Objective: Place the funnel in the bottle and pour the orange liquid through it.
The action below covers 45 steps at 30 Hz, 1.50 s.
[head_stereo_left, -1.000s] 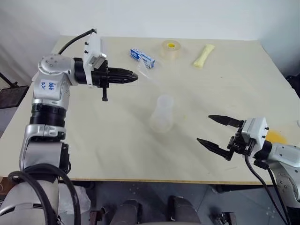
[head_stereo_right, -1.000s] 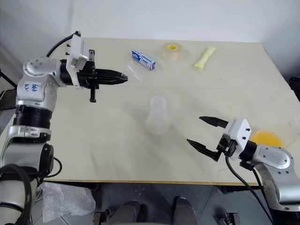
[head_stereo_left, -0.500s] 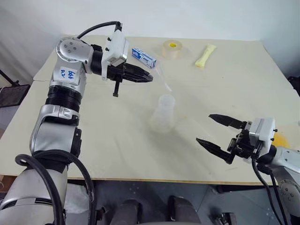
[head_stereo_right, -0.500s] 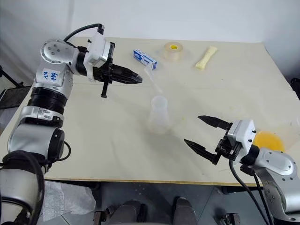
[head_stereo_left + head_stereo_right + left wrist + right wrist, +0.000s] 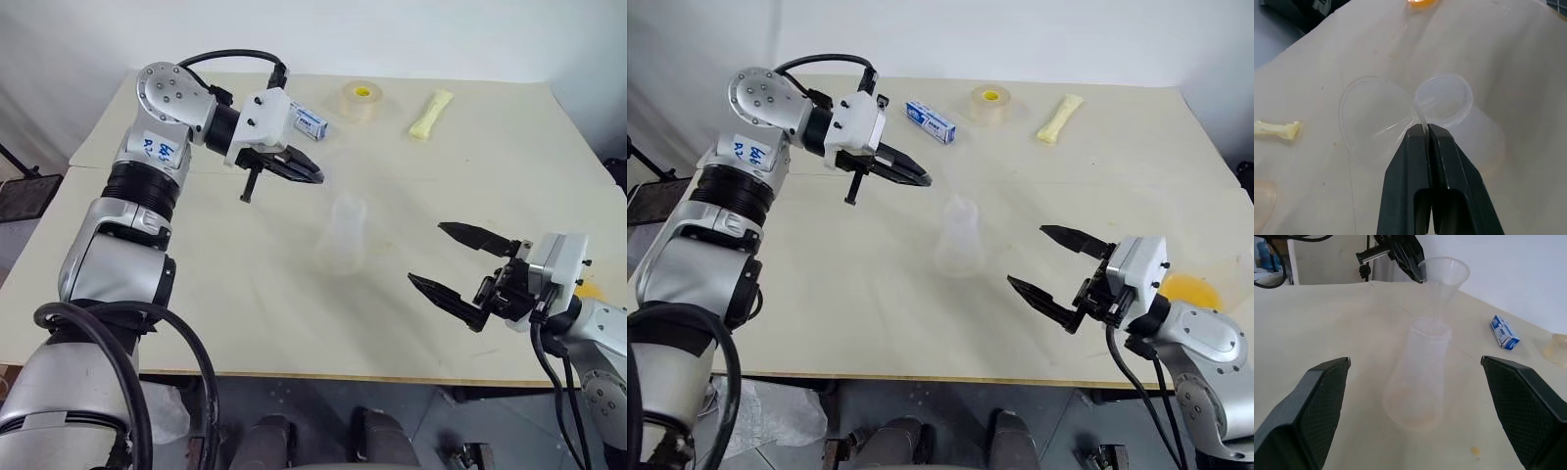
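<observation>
Bottle (image 5: 1418, 377): one, upright on table (image 5: 196, 294), funnel (image 5: 1444, 279) spout at its mouth.
Left gripper (image 5: 1425, 128): clamped on funnel rim.
Right gripper (image 5: 460, 264): jaws spread, empty.
Orange liquid (image 5: 1187, 290): one patch, table edge.

– Lighting?
– Bright, even, diffuse from overhead. Only faint soft shadows on the pale surface (image 5: 245, 294). No hard glare.
– Sharpness?
– Head views crisp throughout. Right wrist view: near black fingers (image 5: 1322, 401) soft and oversized at the frame edges. Clear funnel (image 5: 1444, 276) and frosted bottle (image 5: 1418, 382) low in contrast, nearly lost against the surface.
</observation>
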Motion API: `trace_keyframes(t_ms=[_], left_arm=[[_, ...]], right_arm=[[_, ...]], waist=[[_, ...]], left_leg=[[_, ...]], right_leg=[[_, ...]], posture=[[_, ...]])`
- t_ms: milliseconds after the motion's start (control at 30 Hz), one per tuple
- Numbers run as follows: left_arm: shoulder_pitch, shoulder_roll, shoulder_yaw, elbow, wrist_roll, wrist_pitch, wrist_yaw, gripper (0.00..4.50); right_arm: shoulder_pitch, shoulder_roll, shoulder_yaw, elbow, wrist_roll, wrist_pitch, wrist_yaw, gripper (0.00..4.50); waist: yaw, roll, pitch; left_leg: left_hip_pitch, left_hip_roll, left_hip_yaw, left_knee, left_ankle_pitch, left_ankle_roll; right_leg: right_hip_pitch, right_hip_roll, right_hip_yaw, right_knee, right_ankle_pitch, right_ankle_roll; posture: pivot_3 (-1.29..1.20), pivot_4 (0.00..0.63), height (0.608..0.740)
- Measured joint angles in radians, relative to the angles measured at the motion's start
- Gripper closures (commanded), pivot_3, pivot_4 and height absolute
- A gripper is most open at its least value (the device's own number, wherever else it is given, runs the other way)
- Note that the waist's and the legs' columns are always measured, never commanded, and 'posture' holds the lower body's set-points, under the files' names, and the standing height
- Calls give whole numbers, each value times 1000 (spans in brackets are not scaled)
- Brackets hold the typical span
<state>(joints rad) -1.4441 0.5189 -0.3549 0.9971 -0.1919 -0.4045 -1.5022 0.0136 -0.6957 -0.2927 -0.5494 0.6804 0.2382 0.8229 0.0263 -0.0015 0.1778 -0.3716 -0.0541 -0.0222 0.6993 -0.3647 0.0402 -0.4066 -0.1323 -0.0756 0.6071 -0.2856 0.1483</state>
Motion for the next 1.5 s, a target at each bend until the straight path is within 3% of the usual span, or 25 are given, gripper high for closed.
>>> trace_keyframes(t_ms=[600, 733, 1100, 1333, 1500], left_arm=[[-79, -25, -209, 39, -12, -125, 0, 4461], [-83, -26, -215, 39, -23, -107, 0, 3539], [-108, -41, -133, 76, -23, -74, 0, 60], [-98, -35, 4, 67, -57, 66, 0, 22], [19, -5, 146, 32, -100, 221, 1, 22]], right_arm=[[9, 34, 5, 0, -53, -27, -7, 0], [15, 41, 5, 0, -65, -41, -7, 0], [13, 41, 5, 6, -74, -44, -4, 0], [41, 41, -32, 1, -76, -35, -28, 0], [149, 68, -78, -57, -81, -30, -96, 0]], waist=[[0, 0, 0], [0, 0, 0], [0, 0, 0], [0, 0, 0], [-3, 0, 0]], left_leg=[[0, 0, 1, 0, 0, 1], [0, 0, 1, 0, 0, 1], [0, 0, 1, 0, 0, 1], [0, 0, 1, 0, 0, 1], [0, 0, 2, 1, 0, 1]], right_leg=[[-1, 0, 1, 1, 0, 0], [-1, 0, 1, 1, 0, 0], [-1, 0, 1, 2, 0, 0], [-2, 0, 1, 4, 0, 0], [-3, 0, 1, 6, 0, 0]], posture=[[0, 150, 740], [0, 150, 740], [0, 150, 740], [0, 150, 740], [0, 150, 740]])
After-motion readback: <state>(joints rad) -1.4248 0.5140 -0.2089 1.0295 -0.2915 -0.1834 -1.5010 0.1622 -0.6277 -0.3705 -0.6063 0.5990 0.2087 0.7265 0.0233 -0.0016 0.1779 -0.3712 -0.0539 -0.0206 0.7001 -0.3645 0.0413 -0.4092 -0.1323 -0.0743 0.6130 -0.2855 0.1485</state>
